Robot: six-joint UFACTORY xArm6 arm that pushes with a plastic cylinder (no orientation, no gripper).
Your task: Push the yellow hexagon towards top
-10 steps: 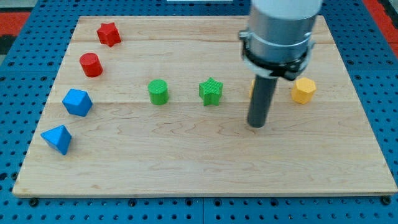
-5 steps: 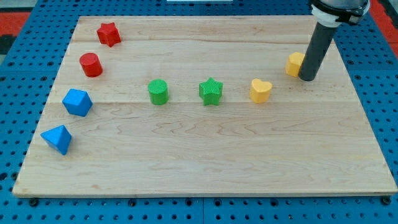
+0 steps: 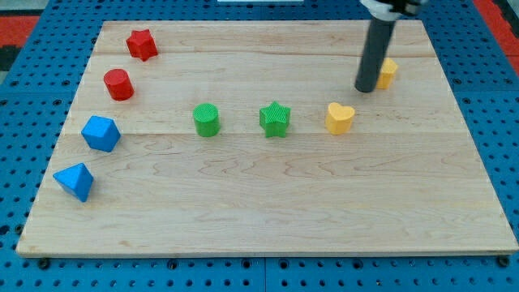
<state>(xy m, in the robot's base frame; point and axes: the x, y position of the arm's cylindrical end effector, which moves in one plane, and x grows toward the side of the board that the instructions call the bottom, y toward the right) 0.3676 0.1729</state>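
my tip (image 3: 366, 89): bare dark rod, no jaws to open or close | small yellow hexagon block (image 3: 388, 72): touching my tip on its right, slightly toward the top, near the wooden board (image 3: 259, 211)'s upper right corner | judgement: tip must get below the hexagon to push it topward

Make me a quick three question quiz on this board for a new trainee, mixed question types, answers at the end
1. True or false: my tip sits at the view's left side of the yellow hexagon.
2. Multiple choice: which block lies nearest the green star? A) red star B) green cylinder C) blue block at the view's bottom left
3. Fill in: the yellow block nearer the view's bottom is shaped like a ____.

Key: 1 true; 2 B; 3 heart.
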